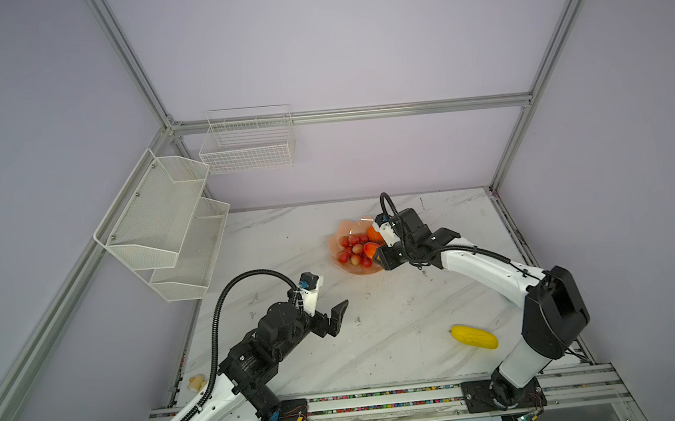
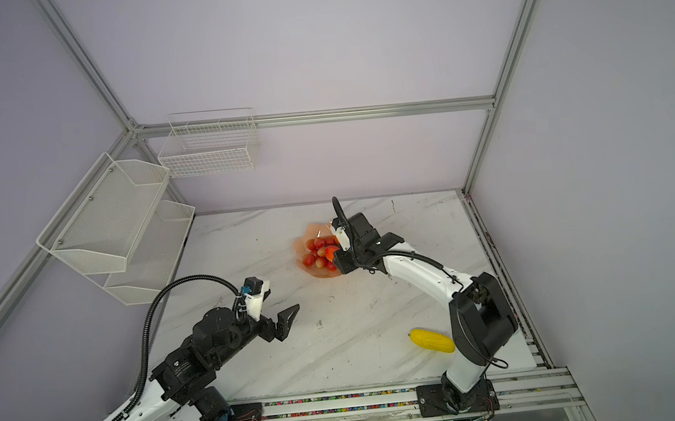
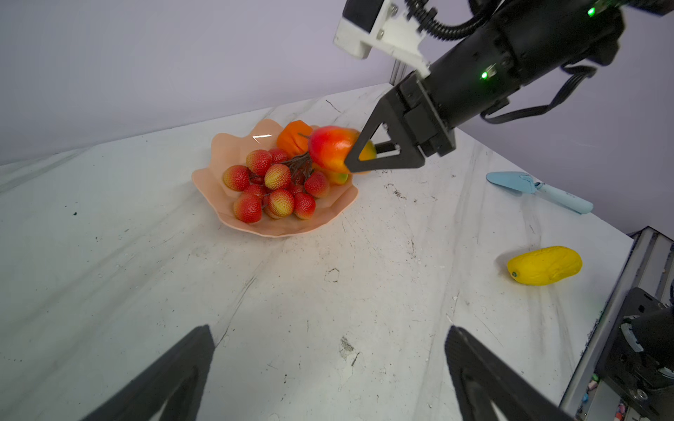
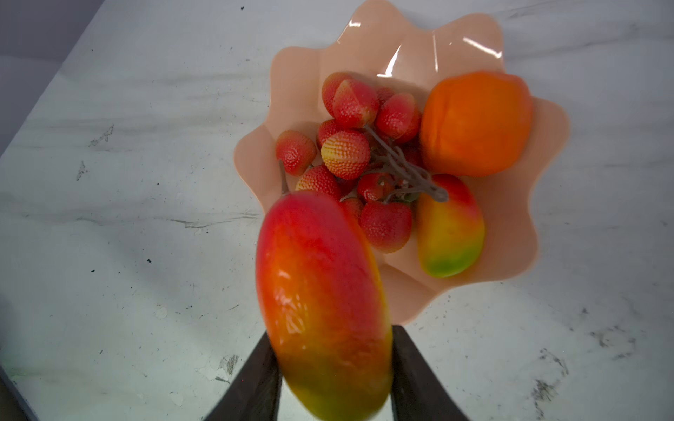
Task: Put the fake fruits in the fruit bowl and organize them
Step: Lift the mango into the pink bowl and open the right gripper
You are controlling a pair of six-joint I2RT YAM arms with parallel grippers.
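Table [image 1: 380, 341] | bowl [image 4: 302, 73]: lychees [image 4: 346, 155], orange [image 4: 476, 124], mango [image 4: 450, 226] | right gripper [image 4: 333, 331] clamps second mango [image 4: 321, 284] | left gripper [image 3: 328, 328] apart

1. The bowl [image 1: 345, 227] stands on the surface [image 1: 380, 341], far of its middle.
2. In the bowl, the lychees [image 1: 354, 249] fill the middle and left; the orange [image 1: 373, 233] lies at the far right, beside them.
3. A mango [image 4: 450, 226] lies in the bowl's right side, beside the lychees and nearer than the orange.
4. A second mango [image 4: 321, 291], gripped in the right hand [image 4: 332, 331], hangs above the bowl's right side.
5. The long fruit [image 1: 474, 337] lies on the surface at the near right, well apart from the bowl.
6. A trowel [image 3: 539, 191] lies right of the bowl, farther than the long fruit.
7. The left hand [image 3: 328, 330] hovers near-left of the bowl, well apart.
8. A rack [image 1: 161, 222] hangs on the left wall [image 1: 10, 165], a basket [image 1: 246, 144] on the far wall [image 1: 355, 51], both left of the bowl.
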